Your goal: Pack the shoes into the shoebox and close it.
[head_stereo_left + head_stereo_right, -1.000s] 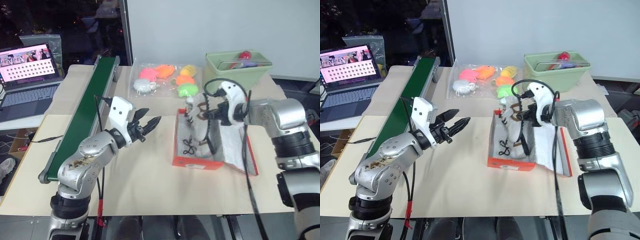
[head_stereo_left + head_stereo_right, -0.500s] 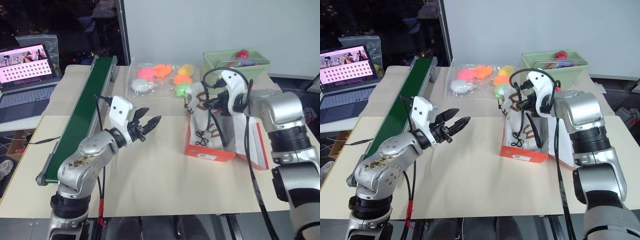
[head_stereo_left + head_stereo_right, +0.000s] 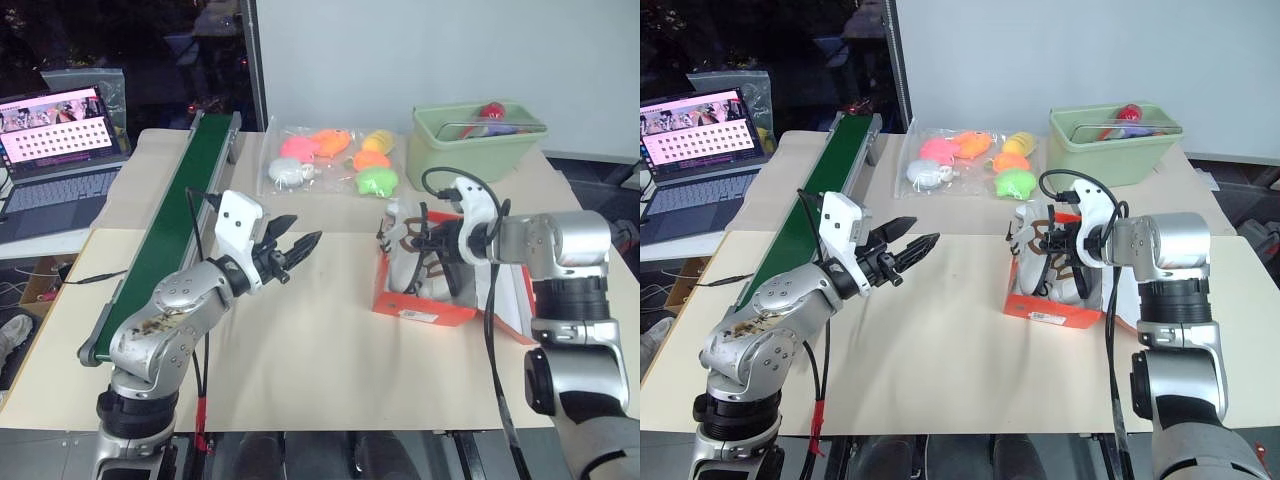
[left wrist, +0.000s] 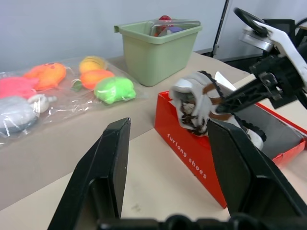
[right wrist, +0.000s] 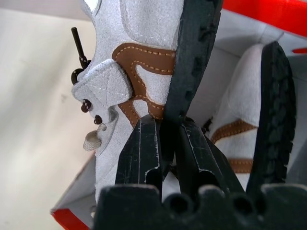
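Head camera first: a pale beige tabletop is seen, made of two tables pushed together with a seam running across. A long green conveyor belt is laid along the left side, and a laptop with a lit screen is parked on a lower desk further left. At the back, dark glass is seen on the left and a plain white wall on the right. Near the far edge, a clear bag of bright soft toys is laid flat, with a pale green bin just beside it.

The shoebox is sat on the right half of the table, its lid folded open to the right. One of the shoes is propped on its side at the box's far end, partly over the rim. It's pinched by the right gripper. The left gripper is held over bare table, well apart from the box, jaws parted and nothing between them.

Left wrist view: the two black fingers are seen spread wide, and between them the red box with white lettering on its side is framed. The raised shoe and the green bin are seen behind it.

Right wrist view: the jaws are clamped together on the raised shoe's dark sole edge. The second shoe is seen lying on its side inside the white-lined box.
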You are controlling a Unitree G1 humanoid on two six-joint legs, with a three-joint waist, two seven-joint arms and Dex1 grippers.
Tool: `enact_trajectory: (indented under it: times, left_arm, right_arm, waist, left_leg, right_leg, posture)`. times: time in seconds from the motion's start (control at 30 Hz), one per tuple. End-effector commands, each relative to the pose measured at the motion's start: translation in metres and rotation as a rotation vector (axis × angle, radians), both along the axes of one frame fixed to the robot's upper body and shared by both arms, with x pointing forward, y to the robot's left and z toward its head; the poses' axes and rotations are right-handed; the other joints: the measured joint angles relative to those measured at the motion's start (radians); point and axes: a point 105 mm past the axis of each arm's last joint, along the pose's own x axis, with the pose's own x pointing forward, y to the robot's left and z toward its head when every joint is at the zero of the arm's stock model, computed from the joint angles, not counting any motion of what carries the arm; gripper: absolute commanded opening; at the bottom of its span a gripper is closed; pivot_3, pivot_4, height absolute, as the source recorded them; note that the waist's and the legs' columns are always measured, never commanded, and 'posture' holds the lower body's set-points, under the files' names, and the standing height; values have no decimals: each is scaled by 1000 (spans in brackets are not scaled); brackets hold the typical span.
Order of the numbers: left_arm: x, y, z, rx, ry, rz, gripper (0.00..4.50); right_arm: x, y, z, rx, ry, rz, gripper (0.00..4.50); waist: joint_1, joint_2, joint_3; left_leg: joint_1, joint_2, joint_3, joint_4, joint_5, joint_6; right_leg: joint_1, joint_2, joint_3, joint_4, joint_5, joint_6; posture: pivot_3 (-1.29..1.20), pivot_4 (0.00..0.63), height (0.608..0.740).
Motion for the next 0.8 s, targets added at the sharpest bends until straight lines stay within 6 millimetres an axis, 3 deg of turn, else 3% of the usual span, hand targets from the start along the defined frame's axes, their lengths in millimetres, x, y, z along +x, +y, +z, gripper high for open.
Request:
enact_trajectory:
  times: [0.03, 0.23, 0.43, 0.8]
  left_arm:
    - [-5, -2, 13, -6, -51, -17, 2678]
    - [-6, -1, 15, 0, -55, -25, 2678]
    - [-21, 6, 13, 99, -94, -108, 2678]
    - [-58, 25, -5, 275, -48, -319, 2678]
  right_arm:
    - [-16, 3, -16, 1, 87, 8, 175]
    - [-43, 24, -35, 57, 220, 139, 175]
    - [-53, 52, -26, 213, 292, 309, 175]
    - [-65, 48, -24, 145, 404, 380, 175]
  waist:
    - [1, 0, 0]
    - [2, 0, 0]
    - [-22, 0, 0]
    - [-23, 0, 0]
  left_leg:
    - [0, 0, 0, 0, 0, 0]
    - [1, 0, 0, 0, 0, 0]
    - [3, 1, 0, 0, 0, 0]
    - [3, 2, 1, -1, 0, 0]
  right_leg:
    - [0, 0, 0, 0, 0, 0]
    - [1, 0, 0, 0, 0, 0]
    - [2, 1, 0, 0, 0, 0]
    - [1, 1, 1, -1, -1, -1]
  posture:
    - [0, 150, 729]
    - [0, 150, 729]
    - [0, 150, 729]
    - [0, 150, 729]
